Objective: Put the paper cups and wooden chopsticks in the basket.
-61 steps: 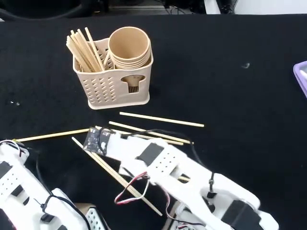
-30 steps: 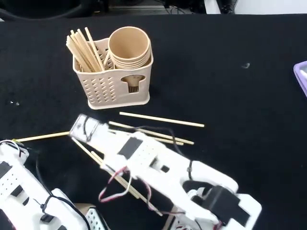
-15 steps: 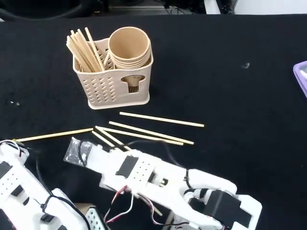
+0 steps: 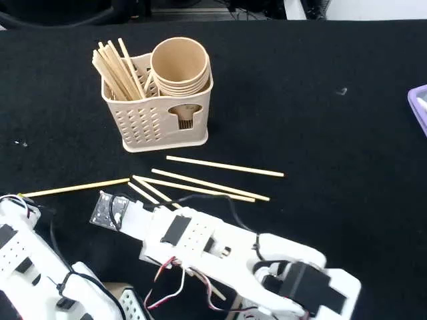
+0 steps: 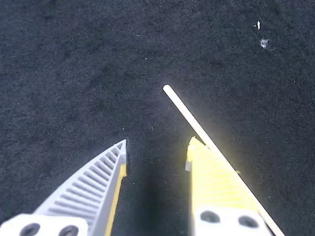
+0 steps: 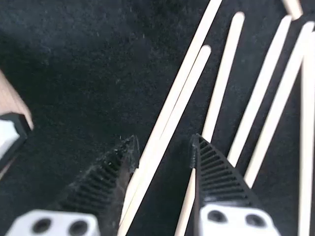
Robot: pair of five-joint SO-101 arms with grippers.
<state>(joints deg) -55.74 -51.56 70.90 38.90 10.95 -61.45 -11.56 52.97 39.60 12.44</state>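
A beige basket (image 4: 157, 120) stands at the back left, with stacked paper cups (image 4: 180, 63) in one compartment and several wooden chopsticks (image 4: 117, 70) in the other. Loose chopsticks lie in front of it: one at the far side (image 4: 225, 167), two long ones (image 4: 210, 185) and a crossed pair (image 4: 148, 191). My right arm (image 4: 200, 240) reaches over that pair. My right gripper (image 6: 162, 147) is open, its fingers astride the paired chopsticks (image 6: 182, 88). Another chopstick (image 4: 73, 188) points left toward my left arm (image 4: 20, 247). My left gripper (image 5: 157, 145) is open over the table, with this chopstick's end (image 5: 189, 115) beside one finger.
The table is covered in black cloth (image 4: 320, 133), bare to the right of the basket. A purple object (image 4: 419, 107) sits at the right edge. More loose chopsticks (image 6: 266, 98) lie beside the right gripper.
My right arm has swung left and drawn back from the loose chopsticks toward the near edge, uncovering the crossed pair's ends. It has hardly moved in the last half second. The left arm is unmoved.
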